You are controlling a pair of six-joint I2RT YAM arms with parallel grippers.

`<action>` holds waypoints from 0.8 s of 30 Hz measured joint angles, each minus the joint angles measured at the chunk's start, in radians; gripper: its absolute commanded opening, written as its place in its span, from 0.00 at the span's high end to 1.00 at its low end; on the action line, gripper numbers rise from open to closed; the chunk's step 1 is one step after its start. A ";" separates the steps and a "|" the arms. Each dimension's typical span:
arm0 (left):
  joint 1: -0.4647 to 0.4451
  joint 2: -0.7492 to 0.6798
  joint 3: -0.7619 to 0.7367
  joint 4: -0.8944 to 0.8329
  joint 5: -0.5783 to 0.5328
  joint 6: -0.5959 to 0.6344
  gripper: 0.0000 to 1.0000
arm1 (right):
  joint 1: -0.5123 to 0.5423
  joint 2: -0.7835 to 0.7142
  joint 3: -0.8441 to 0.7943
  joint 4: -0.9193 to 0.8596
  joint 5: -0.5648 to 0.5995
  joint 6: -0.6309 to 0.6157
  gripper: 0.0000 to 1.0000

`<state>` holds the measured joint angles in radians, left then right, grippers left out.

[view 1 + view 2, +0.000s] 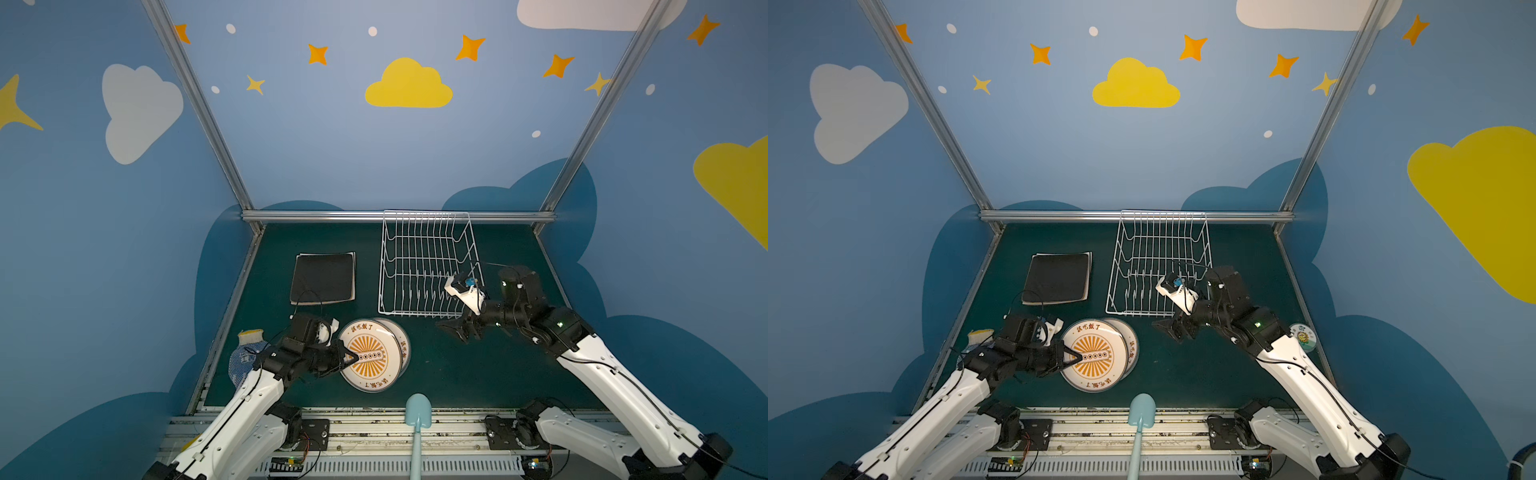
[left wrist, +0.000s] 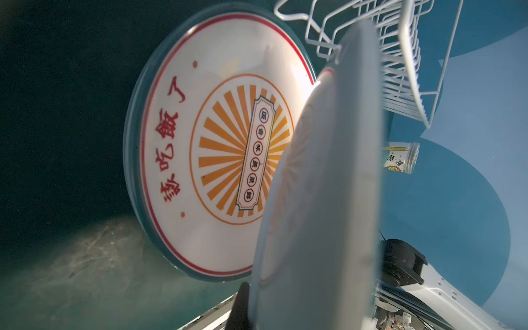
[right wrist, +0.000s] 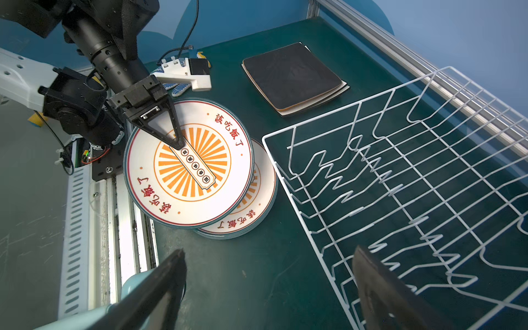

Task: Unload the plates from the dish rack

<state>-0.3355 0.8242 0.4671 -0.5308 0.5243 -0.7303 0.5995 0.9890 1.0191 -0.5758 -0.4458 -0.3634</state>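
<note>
At front-ctr of the green mat (image 1: 436,374), the left gripper (image 1: 358,356) is clamped on the top round plate (image 1: 384,359), one finger lying across its printed face w/ the tip at the ctr. The plate is face up and approx level. Its printed banner runs left-right, in line w/ that finger. It overlaps the round stack (image 1: 404,345) below, offset to the left; can't tell if they touch. The left forearm climbs from the front-left base, wrist near level, pointing right.

The square plates (image 1: 323,278) lie flat, black on top, left of the dish rack (image 1: 424,266). The rack's long axis runs front-back, far end at the rear rail (image 1: 311,216).

Just off the rack's near-right corner hovers the right gripper (image 1: 455,330), jaws wide apart, holding nothing, pointing left.
</note>
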 measured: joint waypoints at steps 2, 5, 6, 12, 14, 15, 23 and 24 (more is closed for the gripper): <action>0.000 0.021 -0.005 0.035 0.002 -0.006 0.92 | 0.001 0.000 -0.003 0.003 0.006 0.000 0.10; 0.000 0.070 -0.005 0.091 0.006 -0.014 0.88 | 0.006 0.006 -0.004 0.006 0.016 0.000 0.10; 0.000 0.090 -0.005 0.107 0.008 -0.014 0.88 | 0.006 0.011 -0.004 0.008 0.018 0.000 0.10; 0.002 0.195 -0.005 0.160 0.023 -0.011 0.78 | 0.007 0.021 -0.004 0.018 0.030 0.004 0.10; 0.003 0.216 -0.003 0.172 0.028 -0.007 0.69 | 0.007 0.021 -0.005 0.021 0.035 0.005 0.09; 0.003 0.224 0.001 0.173 0.031 -0.002 0.68 | 0.007 0.021 -0.007 0.024 0.037 0.006 0.10; 0.022 0.293 0.058 0.164 0.050 0.048 0.51 | 0.008 0.023 -0.012 0.042 0.061 0.007 0.09; 0.027 0.304 0.069 0.159 0.052 0.058 0.50 | 0.008 0.023 -0.012 0.045 0.063 0.007 0.10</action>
<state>-0.3088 1.1286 0.5365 -0.3717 0.5766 -0.6727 0.6071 1.0115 1.0073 -0.5312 -0.3824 -0.3561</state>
